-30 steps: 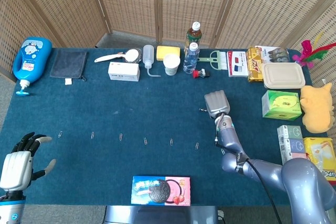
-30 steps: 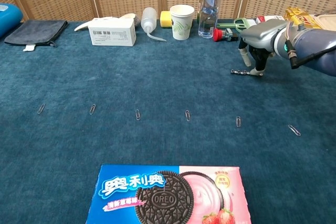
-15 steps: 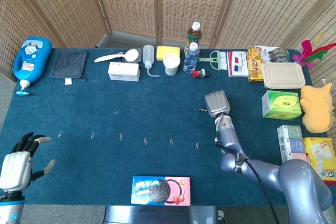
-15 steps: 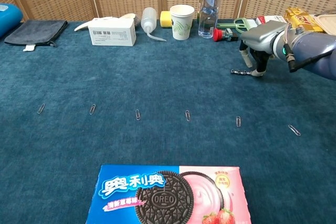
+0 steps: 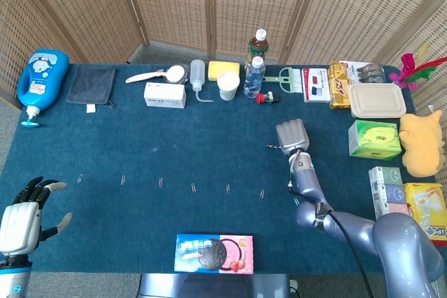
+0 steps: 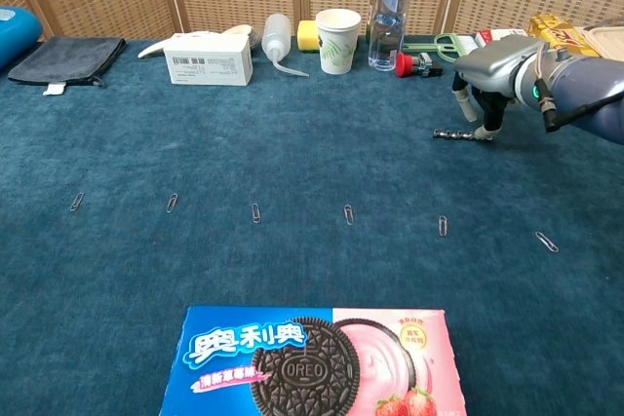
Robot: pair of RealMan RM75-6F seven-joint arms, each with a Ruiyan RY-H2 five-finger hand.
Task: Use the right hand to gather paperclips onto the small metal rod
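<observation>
My right hand (image 5: 291,136) (image 6: 497,67) hovers over the right middle of the blue table, fingers pointing down. One fingertip touches the right end of the small metal rod (image 6: 456,133) (image 5: 272,147), which lies level just above or on the cloth. Several paperclips lie in a row nearer the front, from the leftmost paperclip (image 6: 77,202) (image 5: 79,179) to the rightmost paperclip (image 6: 547,242) (image 5: 297,201); the nearest paperclip (image 6: 443,226) is in front of the rod. My left hand (image 5: 21,218) is at the front left corner, fingers spread, holding nothing.
An Oreo box (image 6: 317,362) lies at the front edge. Along the back stand a white box (image 6: 209,57), squeeze bottle (image 6: 277,34), paper cup (image 6: 338,26) and water bottle (image 6: 389,9). Snack boxes (image 5: 374,139) and a yellow plush toy (image 5: 422,144) crowd the right side.
My right hand has shifted slightly to the right, and the rod has moved with it. The paperclips and the left hand are where they were.
</observation>
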